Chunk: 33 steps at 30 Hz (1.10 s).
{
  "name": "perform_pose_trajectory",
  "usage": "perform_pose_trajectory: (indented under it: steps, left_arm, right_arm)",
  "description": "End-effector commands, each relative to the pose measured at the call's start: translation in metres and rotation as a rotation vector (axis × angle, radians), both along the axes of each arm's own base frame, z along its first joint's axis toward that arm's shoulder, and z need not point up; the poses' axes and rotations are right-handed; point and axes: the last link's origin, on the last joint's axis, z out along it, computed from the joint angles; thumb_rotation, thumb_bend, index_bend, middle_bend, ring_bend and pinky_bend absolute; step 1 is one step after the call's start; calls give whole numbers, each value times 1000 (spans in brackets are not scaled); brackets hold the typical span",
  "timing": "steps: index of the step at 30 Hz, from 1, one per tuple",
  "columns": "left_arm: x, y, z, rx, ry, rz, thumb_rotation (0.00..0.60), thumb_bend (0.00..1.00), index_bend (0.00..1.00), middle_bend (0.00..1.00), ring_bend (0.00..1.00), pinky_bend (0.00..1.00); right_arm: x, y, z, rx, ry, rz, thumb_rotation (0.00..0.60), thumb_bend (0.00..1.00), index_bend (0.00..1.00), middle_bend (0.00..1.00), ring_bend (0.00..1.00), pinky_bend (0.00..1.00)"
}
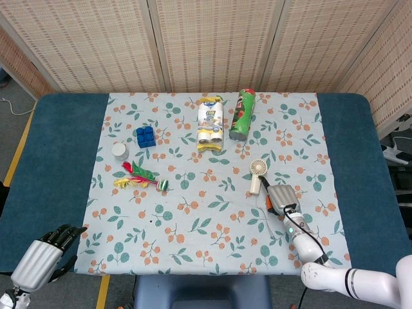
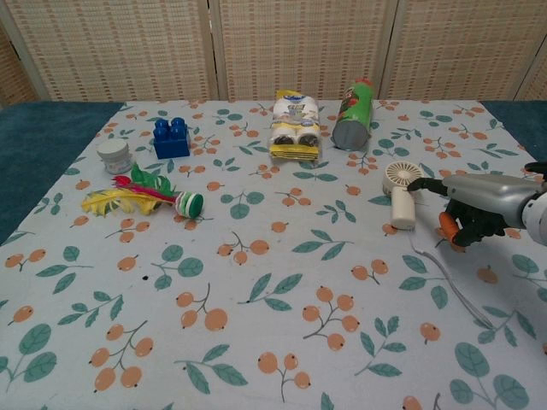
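An orange thing (image 2: 445,224) is being grasped by the curled fingers of the right robot hand (image 2: 475,207), just right of the fan (image 2: 399,193) on the counter (image 1: 58,161). The left robot hand (image 1: 45,254) is being held clenched on nothing at the near left edge.

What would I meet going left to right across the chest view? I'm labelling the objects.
White jar → feathered shuttlecock → blue block → yellow-and-white pack → green chip can → handheld fan → right hand, curled on something orange.
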Motion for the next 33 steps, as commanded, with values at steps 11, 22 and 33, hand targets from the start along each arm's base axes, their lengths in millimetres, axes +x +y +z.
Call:
perform_pose_trajectory:
  steps: [11,22,33]
  left_arm:
    - [0,0,0,1,0,-1,600,341,170,243,199,473]
    - [0,0,0,2,0,-1,600,340,171,244,199,473]
    - [0,-1,1,5,-3,-1,600,340,171,244,199,473]
  right_arm:
    - [5,2,0,-11,-4,24,600,730,0,735,668,777]
    - [1,1,-4,-2,-1,9,600,730,0,735,668,777]
    - [-2,1,-5,4,2,2,600,730,0,735,668,777]
